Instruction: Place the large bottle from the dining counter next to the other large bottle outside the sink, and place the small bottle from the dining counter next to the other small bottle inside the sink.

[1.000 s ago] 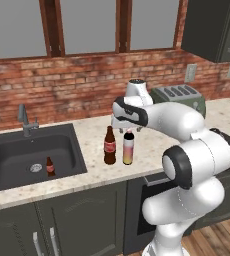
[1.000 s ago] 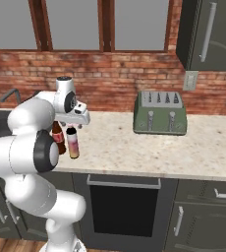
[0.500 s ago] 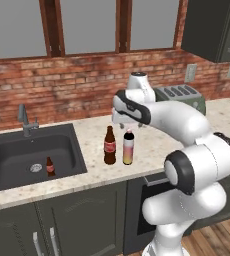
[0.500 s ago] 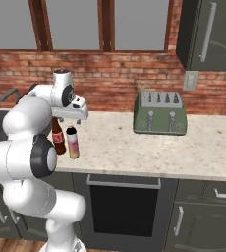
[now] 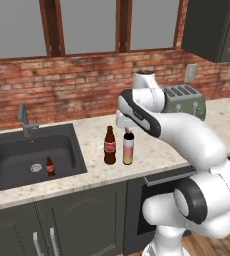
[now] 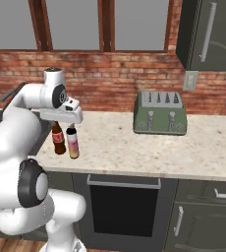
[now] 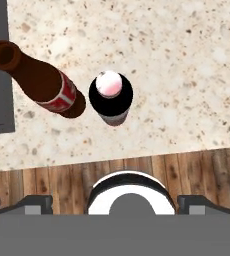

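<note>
The large bottle [image 5: 128, 150] [image 6: 73, 145] [image 7: 111, 97], black-capped with a yellow-to-orange body, stands upright on the pale worktop just right of the sink [image 5: 17, 150]. The other large bottle [image 5: 109, 146] [image 6: 59, 140] [image 7: 42, 80], dark brown, stands close beside it without touching. My gripper [image 5: 128, 128] [image 6: 71, 125] [image 7: 116, 202] hangs above and to the near side of the black cap, open and holding nothing. The other small bottle [image 5: 50, 166] stands inside the sink near the drain. The dining counter and its small bottle are out of view.
A green toaster [image 5: 187, 100] [image 6: 160, 113] sits on the worktop to the right, against the brick wall. The faucet [image 5: 24, 120] rises behind the sink. An oven front [image 6: 125, 206] lies under the counter edge, with wooden floor below.
The hand has risen a little above the large bottle's cap, and the wrist sits higher. Both large bottles and the small bottle in the sink have stayed put.
</note>
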